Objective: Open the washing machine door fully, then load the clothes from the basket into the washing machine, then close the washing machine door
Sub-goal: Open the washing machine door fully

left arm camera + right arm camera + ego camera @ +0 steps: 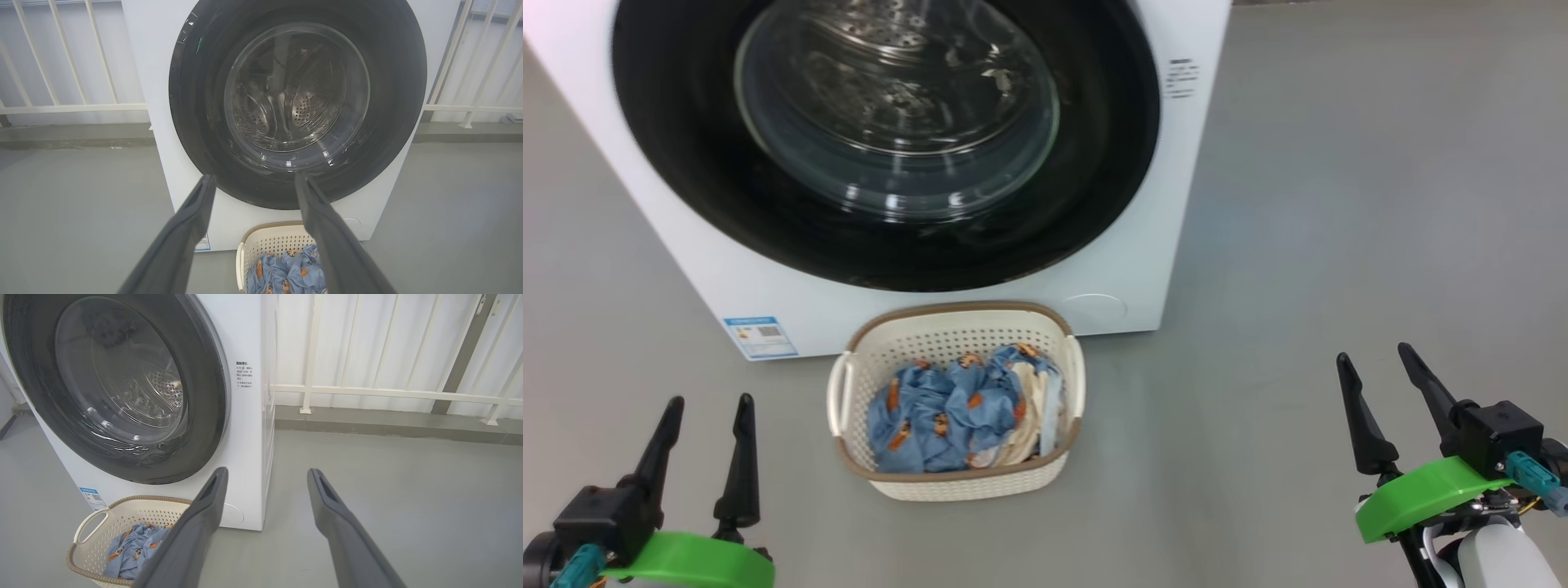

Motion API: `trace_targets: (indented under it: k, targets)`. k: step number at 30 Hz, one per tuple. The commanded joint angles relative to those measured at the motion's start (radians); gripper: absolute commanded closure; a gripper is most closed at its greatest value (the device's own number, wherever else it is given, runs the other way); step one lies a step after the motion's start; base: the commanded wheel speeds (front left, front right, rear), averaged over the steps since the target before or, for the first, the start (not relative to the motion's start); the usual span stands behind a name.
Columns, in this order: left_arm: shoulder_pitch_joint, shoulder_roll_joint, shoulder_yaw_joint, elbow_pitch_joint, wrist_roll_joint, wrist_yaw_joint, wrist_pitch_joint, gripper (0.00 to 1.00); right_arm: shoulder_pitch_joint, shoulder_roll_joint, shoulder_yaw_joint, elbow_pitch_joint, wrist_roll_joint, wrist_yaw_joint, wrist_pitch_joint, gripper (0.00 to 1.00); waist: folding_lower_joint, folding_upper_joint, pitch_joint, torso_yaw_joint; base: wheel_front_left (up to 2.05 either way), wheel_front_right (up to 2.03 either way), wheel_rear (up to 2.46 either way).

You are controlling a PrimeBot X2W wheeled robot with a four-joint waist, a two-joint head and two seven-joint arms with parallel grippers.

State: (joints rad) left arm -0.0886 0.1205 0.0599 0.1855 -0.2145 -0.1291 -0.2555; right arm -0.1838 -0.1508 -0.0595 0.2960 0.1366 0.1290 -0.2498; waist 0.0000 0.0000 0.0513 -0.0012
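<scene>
The shut washing machine door (890,122) lies upper left, nearer the left gripper (709,400) than the right gripper (1374,353); both gape wide, empty.

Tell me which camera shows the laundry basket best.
The head view: the whole basket is seen from above, rim, both handles and the clothes inside. The left wrist view catches just its far end at the bottom edge, behind a finger. The right wrist view shows one handle side, cut by a finger.
</scene>
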Motion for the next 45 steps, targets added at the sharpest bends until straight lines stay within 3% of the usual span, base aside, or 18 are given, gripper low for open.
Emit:
trace_targets:
  k: [1, 11, 45]
  targets:
    - [-0.040, 0.021, 0.038, -0.028, 0.012, -0.001, -0.006, 0.00, -0.034, -0.003, 0.019, -0.030, 0.014, 0.002, -0.012, 0.00, 0.0000, 0.0000, 0.003, 0.000, 0.94, 0.94, -1.87]
    - [-0.036, 0.016, 0.035, -0.043, 0.040, -0.001, -0.006, 0.00, -0.044, -0.002, 0.016, -0.051, 0.024, 0.002, -0.012, 0.00, 0.0000, 0.0000, 0.031, 0.006, 0.50, 0.50, -1.01]
    - [-0.003, 0.001, 0.024, -0.058, 0.038, -0.001, -0.006, 0.00, -0.036, 0.006, -0.011, -0.048, 0.043, 0.002, -0.012, 0.00, 0.0000, 0.0000, 0.018, 0.034, 0.00, 0.00, 0.00]
